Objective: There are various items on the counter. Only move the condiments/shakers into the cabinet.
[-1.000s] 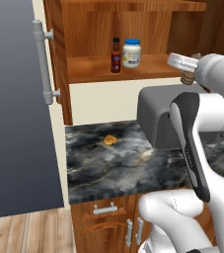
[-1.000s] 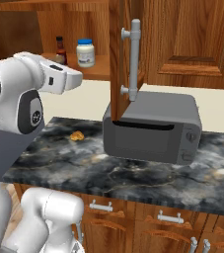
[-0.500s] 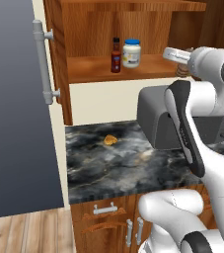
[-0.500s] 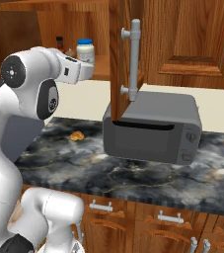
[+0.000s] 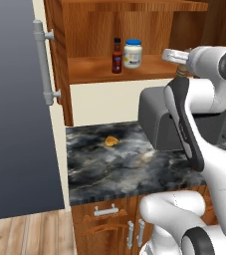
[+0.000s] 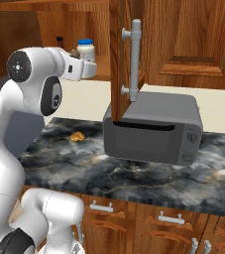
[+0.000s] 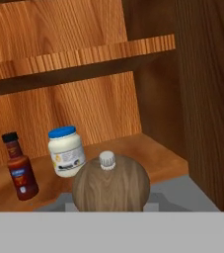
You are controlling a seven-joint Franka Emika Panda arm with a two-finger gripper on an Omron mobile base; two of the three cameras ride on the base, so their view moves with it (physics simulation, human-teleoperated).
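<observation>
My gripper [image 7: 111,198] is shut on the small brown shaker [image 7: 111,185], a round wooden body with a pale knob on top, held just in front of the cabinet shelf [image 7: 155,154]. On that shelf stand the red sauce bottle [image 7: 19,169] and the blue-lidded white jar [image 7: 65,151], to the shaker's left and behind it. From the base, the bottle [image 5: 116,56] and jar [image 5: 133,53] sit side by side, and my hand [image 5: 176,57] is level with the shelf at its right end. The orange-tan food lump [image 5: 111,141] lies on the dark marbled counter [image 5: 114,172].
A grey toaster oven [image 6: 153,129] stands on the counter under the cabinet, right of the lump [image 6: 77,135]. The cabinet's doors hang open: one with a silver handle [image 6: 133,59] just right of my hand, another tall one [image 5: 15,99] far left. Drawers [image 6: 163,218] run below.
The arm has swung up and carried the hand, with the shaker in it, closer to the cabinet shelf. The bottle, jar and food lump have not moved.
</observation>
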